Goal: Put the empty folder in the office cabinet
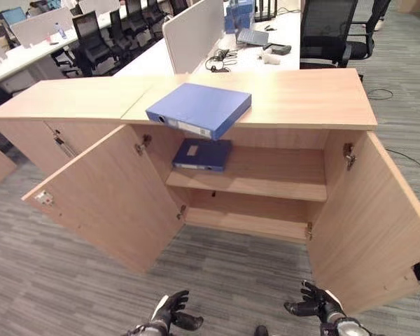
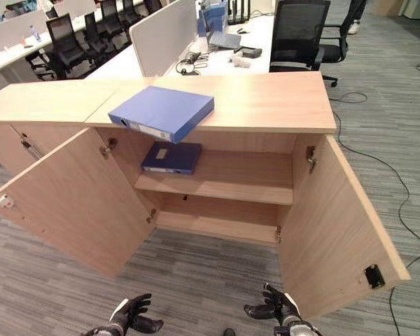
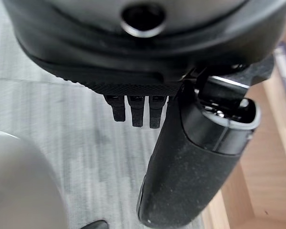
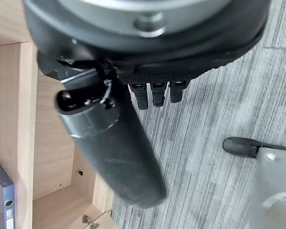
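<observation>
A thick blue folder lies flat on the wooden cabinet's top, with its spine overhanging the front edge. A second, darker blue folder lies on the left of the upper shelf inside. Both cabinet doors stand wide open, the left door and the right door. The lower shelf is bare. My left hand and right hand hang low over the carpet in front of the cabinet, well short of it. Both are open and hold nothing.
A matching closed cabinet adjoins on the left. Behind stand white desks with a partition, a laptop and cables, and black office chairs. Grey carpet spreads between me and the cabinet.
</observation>
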